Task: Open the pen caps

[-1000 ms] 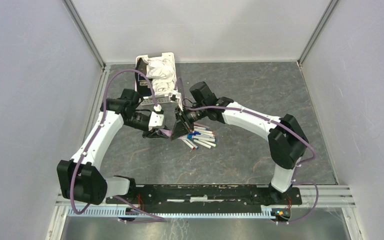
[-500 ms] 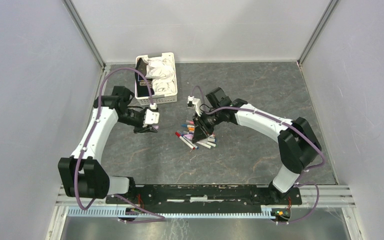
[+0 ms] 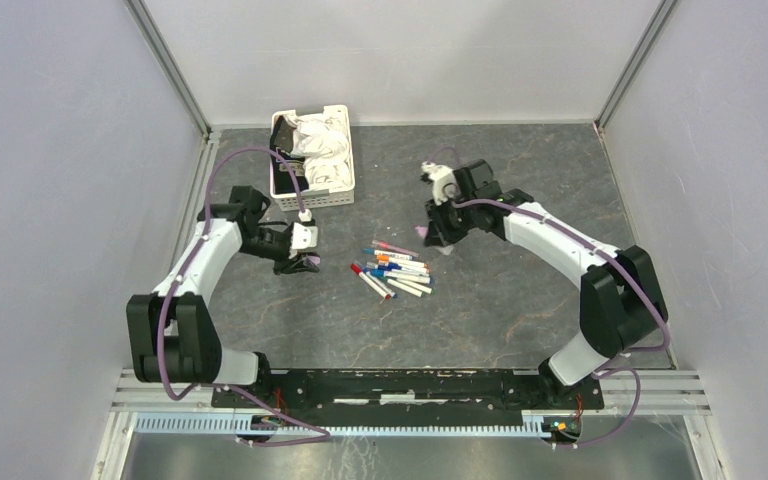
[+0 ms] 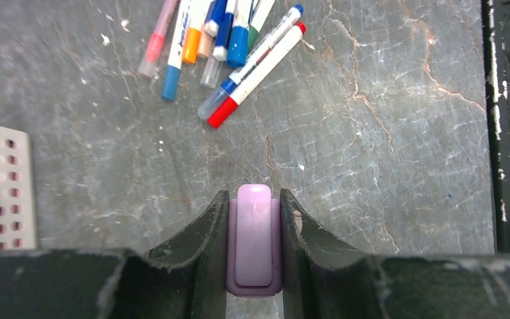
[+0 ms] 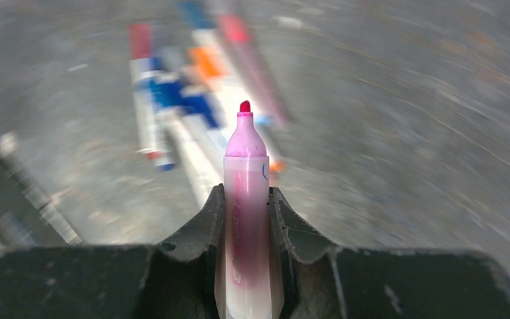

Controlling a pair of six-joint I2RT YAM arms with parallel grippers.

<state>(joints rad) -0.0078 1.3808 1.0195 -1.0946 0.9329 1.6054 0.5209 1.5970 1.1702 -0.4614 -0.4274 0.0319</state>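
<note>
My left gripper is shut on a purple pen cap; in the top view it hangs left of the pile of pens. My right gripper is shut on an uncapped pink pen with its red tip bare; in the top view it is up and right of the pile. The pile holds several white-barrelled pens with red, blue and orange caps on, also seen in the left wrist view and, blurred, in the right wrist view.
A white slotted basket with crumpled white cloth in it stands at the back left, just behind the left arm. Its corner shows in the left wrist view. Grey walls close in the table on three sides.
The two grippers have pulled apart, the left one left with the purple cap, the right one right and back with the pink pen. The pile of pens is now uncovered.
</note>
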